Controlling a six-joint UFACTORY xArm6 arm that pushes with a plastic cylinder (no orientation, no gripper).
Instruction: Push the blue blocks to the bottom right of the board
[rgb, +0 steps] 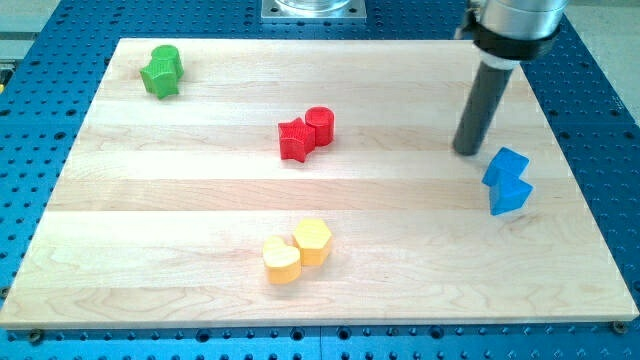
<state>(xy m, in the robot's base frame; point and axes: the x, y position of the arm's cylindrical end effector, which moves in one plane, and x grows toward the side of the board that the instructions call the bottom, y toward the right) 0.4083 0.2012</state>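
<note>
Two blue blocks sit touching at the view's right, an upper blue block (507, 166) and a lower blue block (511, 194), shapes hard to make out. My tip (466, 150) rests on the wooden board (200, 210) just to the left of and slightly above the upper blue block, a small gap apart. The rod rises to the view's top right.
A red star block (294, 139) touches a red cylinder (319, 125) at the board's upper middle. A yellow heart block (281, 260) touches a yellow hexagon block (313, 240) at the lower middle. Two green blocks (160, 71) sit at the top left.
</note>
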